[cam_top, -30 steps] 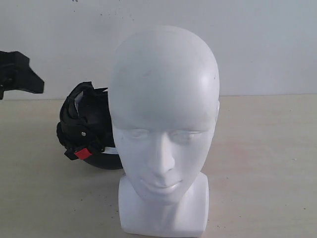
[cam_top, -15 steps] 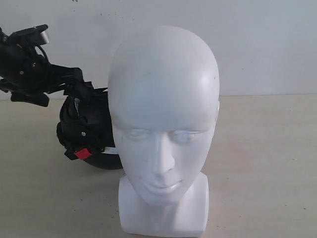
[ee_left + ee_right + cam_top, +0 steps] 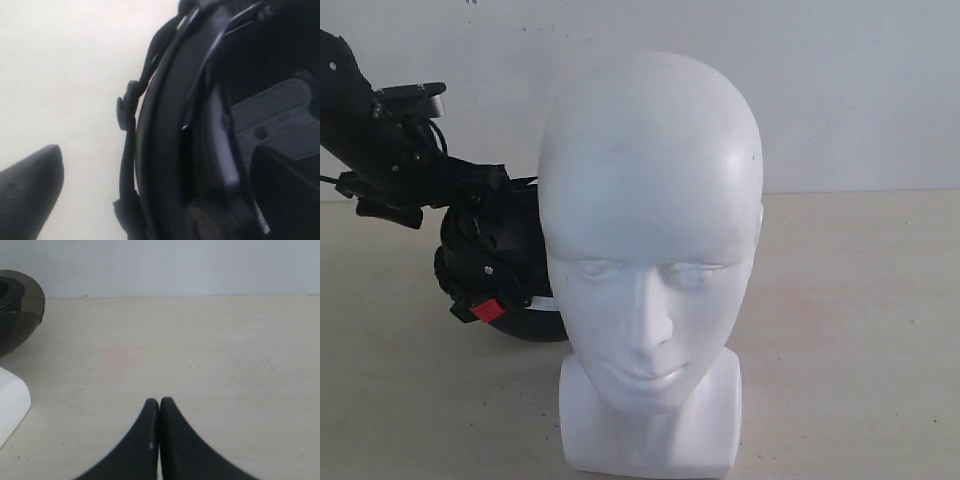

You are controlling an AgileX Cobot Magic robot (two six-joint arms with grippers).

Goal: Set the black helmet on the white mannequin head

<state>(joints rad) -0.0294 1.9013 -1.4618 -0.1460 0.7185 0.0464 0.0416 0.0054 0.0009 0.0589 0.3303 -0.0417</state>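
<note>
The white mannequin head stands upright on the desk, its face turned to the exterior camera, its squarish base flat on the surface. The black helmet lies on the desk behind the head, on my left arm's side, partly hidden by the head's cheek and ear. The helmet's opening shows toward the camera: in it sit the black padded lining and the straps, and a small red buckle hangs at its lower edge.

My left arm reaches down to the top of the helmet, farther from the head than the helmet is. My left jaws stand wide apart and straddle the helmet's rim: 1 finger is outside the shell over the bare desk, the other finger is inside the helmet, against the mesh lining. They have hold of nothing; I cannot tell whether either finger touches the helmet.

My right jaws are pressed together, tip to tip, with nothing between the 2 fingers. They hang over bare desk, well apart from the head. At the edge of my right wrist view a corner of the head's white base shows, and beyond it the helmet's smoky tinted visor.
</note>
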